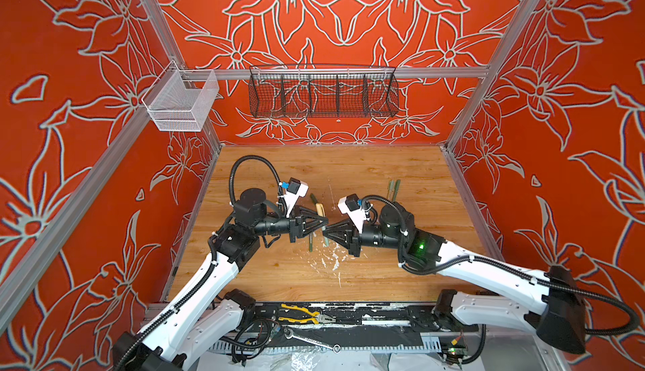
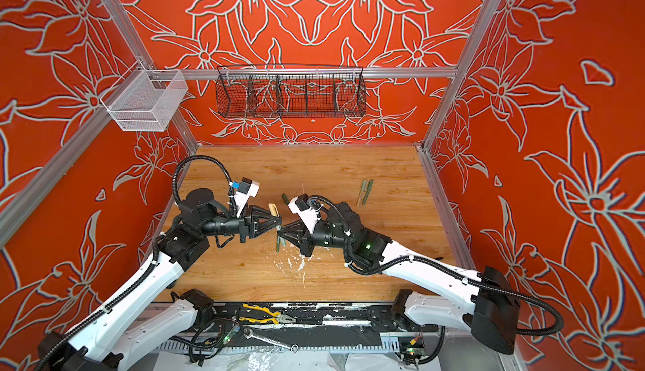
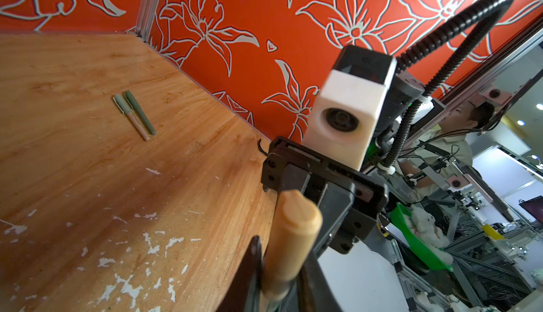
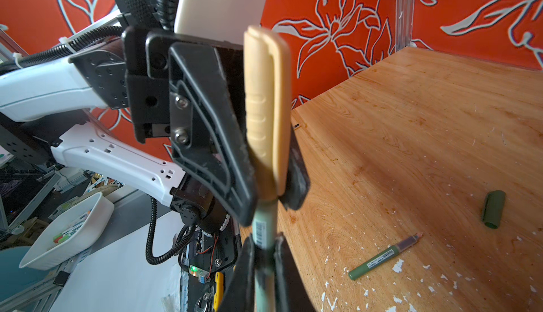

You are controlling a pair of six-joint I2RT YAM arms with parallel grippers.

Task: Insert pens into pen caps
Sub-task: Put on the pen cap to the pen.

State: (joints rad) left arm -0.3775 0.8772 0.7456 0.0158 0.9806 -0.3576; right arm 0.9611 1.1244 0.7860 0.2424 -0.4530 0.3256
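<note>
My left gripper (image 1: 324, 221) is shut on a tan pen cap (image 3: 293, 231), which stands between its fingers (image 4: 235, 175). My right gripper (image 4: 266, 243) is shut on a pale green pen (image 4: 264, 226). The pen's far end sits in the mouth of the tan cap (image 4: 266, 105), and its tip is hidden. The two grippers meet tip to tip over the middle of the table in both top views. A dark green pen (image 4: 385, 257) and a dark green pen cap (image 4: 493, 209) lie loose on the wood. Two capped pens (image 3: 136, 116) lie side by side at the back right (image 1: 393, 189).
Yellow-handled pliers (image 1: 302, 313) and a wrench (image 1: 310, 339) lie on the black strip in front of the table. A black wire basket (image 1: 323, 93) and a white mesh basket (image 1: 181, 102) hang on the walls. White paint flecks (image 1: 331, 257) mark the wood.
</note>
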